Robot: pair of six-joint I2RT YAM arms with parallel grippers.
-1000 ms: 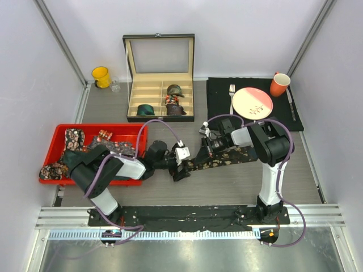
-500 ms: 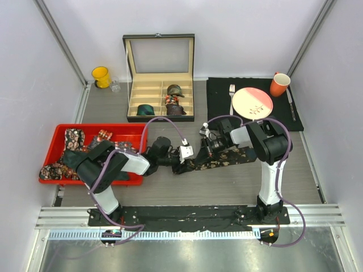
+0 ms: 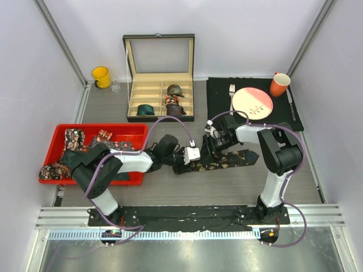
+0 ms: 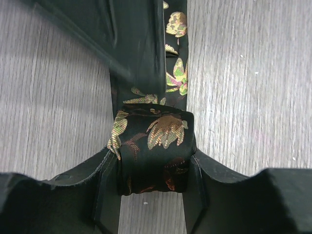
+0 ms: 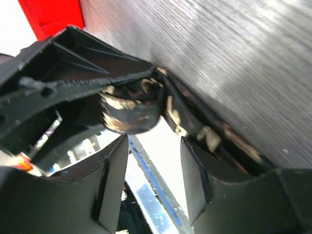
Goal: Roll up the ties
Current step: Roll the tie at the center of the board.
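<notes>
A dark floral tie lies flat across the table's middle, its left end rolled into a small coil. My left gripper is shut on that coil, one finger pressed against each side. The unrolled strip runs away from it over the wood. My right gripper stands open just beyond the coil with nothing between its fingers. In the top view the left gripper and right gripper sit close together over the tie's left end.
A red bin at the left holds several loose ties. The open compartment box behind holds rolled ties. A black mat with plate, fork and orange cup is at the back right. A yellow cup stands far left.
My left gripper closed on the tie's coil. My right gripper let go of the tie, opened and drew back slightly.
</notes>
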